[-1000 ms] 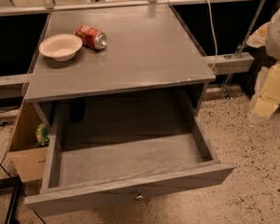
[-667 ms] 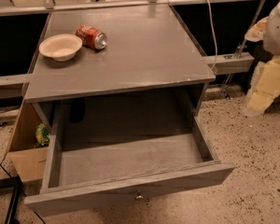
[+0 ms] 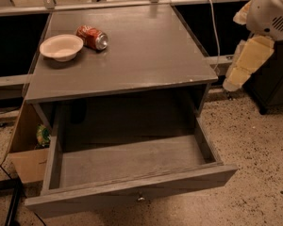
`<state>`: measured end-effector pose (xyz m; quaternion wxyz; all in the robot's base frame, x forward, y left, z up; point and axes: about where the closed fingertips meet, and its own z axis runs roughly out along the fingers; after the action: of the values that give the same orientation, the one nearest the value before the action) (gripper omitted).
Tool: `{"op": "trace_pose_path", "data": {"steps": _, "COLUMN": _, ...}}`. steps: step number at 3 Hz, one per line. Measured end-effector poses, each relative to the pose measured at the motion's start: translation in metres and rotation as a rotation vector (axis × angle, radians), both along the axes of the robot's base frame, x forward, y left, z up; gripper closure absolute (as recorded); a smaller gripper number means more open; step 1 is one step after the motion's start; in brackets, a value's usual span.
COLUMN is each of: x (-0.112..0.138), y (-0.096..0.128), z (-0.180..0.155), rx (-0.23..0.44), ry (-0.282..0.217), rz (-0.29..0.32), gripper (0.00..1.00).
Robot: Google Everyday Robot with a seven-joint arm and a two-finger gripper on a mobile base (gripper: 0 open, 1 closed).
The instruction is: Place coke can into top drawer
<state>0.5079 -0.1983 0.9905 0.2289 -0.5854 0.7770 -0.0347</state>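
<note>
The coke can (image 3: 92, 37) is red with a silver end and lies on its side at the back left of the grey cabinet top (image 3: 146, 51). It is next to a cream round bowl (image 3: 61, 47). The top drawer (image 3: 132, 161) is pulled wide open below, and its inside is bare but for a dark object at the back left. Its front panel carries a small metal knob (image 3: 140, 198). My gripper (image 3: 245, 65) is a cream part that hangs from the white arm (image 3: 273, 8) off the cabinet's right side. It is far from the can and holds nothing that I can see.
A cardboard box (image 3: 26, 164) with a green item (image 3: 42, 135) stands at the cabinet's left. A white cable (image 3: 214, 22) runs down behind the right rear corner. Dark furniture (image 3: 273, 88) stands at the right, on a speckled floor (image 3: 259, 140).
The arm and gripper have moved left, closer to the cabinet's right edge. The can, bowl and drawer have not moved.
</note>
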Motion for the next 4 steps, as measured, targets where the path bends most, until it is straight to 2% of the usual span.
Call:
{"op": "trace_pose_path", "data": {"steps": 2, "x": 0.064, "y": 0.037, "z": 0.008, "rx": 0.111, "ry": -0.044, "rz": 0.006, "gripper": 0.00}}
{"op": "trace_pose_path", "data": {"steps": 3, "x": 0.091, "y": 0.064, "z": 0.012, "rx": 0.184, "ry": -0.068, "rz": -0.020, "gripper": 0.00}}
{"op": "trace_pose_path", "data": {"steps": 4, "x": 0.111, "y": 0.092, "z": 0.011, "rx": 0.260, "ry": -0.089, "rz": -0.072, "gripper": 0.00}}
